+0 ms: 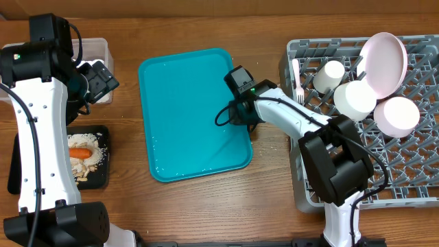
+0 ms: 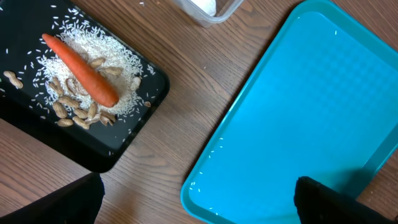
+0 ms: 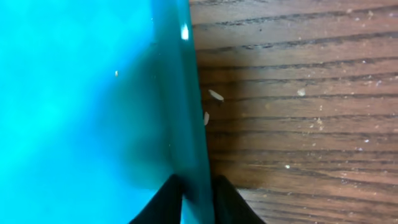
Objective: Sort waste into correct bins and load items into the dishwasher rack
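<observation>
Carrot [image 1: 81,154] lay in black tray [image 1: 101,177], left of teal tray [image 1: 192,113]; dishwasher rack [image 1: 411,180] stood right of it.
Right end effector [image 3: 199,202] clenched the teal tray's rim; left end effector [image 2: 199,202] hung released. A thin edge grip could slip and swing the tray into the rack.

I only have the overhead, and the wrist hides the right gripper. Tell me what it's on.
Observer: In the right wrist view, the right gripper straddles the tray rim and appears to be pinching it.
Operator: Report any leftovers by that rim.
Observer: Two pale grains lie on the table beside it.
Operator: Now the left gripper.
Observer: In the left wrist view, the left gripper is wide open and holds nothing. It is above the table, left of the teal tray.
</observation>
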You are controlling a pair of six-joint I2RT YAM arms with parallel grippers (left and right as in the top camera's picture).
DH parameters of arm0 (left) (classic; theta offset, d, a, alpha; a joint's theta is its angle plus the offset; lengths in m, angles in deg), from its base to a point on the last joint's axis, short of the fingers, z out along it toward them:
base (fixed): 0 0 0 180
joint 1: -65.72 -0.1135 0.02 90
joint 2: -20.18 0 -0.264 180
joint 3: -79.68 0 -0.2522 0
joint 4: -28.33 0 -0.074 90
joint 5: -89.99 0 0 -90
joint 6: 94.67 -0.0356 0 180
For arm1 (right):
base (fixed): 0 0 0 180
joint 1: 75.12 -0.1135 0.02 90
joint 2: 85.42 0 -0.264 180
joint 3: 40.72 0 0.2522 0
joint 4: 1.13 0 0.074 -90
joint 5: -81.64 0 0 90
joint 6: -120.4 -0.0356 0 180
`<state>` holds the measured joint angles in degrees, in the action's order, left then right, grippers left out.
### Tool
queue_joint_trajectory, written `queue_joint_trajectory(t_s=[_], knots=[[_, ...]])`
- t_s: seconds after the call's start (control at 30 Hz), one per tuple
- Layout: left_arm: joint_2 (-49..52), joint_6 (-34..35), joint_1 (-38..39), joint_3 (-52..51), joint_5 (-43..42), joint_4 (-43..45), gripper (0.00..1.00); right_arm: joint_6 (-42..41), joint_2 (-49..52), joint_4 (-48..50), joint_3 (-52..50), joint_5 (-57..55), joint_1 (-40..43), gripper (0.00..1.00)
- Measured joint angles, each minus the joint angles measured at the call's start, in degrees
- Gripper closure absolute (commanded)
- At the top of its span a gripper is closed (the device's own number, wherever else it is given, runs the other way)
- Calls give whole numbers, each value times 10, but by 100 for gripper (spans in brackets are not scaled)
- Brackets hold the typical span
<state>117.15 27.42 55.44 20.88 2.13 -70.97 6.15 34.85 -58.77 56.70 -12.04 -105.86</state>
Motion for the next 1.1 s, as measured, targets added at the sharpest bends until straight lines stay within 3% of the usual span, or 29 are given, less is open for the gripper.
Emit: queue_joint_trajectory(t_s=[0.33,0.47,0.73,0.9,1.03,1.1], knots=[[0,0,0,0,0,0,0,-40,-3,-24,0,18,-2,94],[0,0,0,0,0,0,0,-57,-4,-35,0,25,-2,94],[0,0,0,0,0,0,0,-55,-4,-42,2,30,-2,85],[0,0,0,0,0,0,0,-55,-3,-68,10,30,-1,69],[0,0,0,0,0,0,0,-55,-2,-99,26,25,7,62],[0,0,0,0,0,0,0,-55,-2,-110,34,21,10,51]])
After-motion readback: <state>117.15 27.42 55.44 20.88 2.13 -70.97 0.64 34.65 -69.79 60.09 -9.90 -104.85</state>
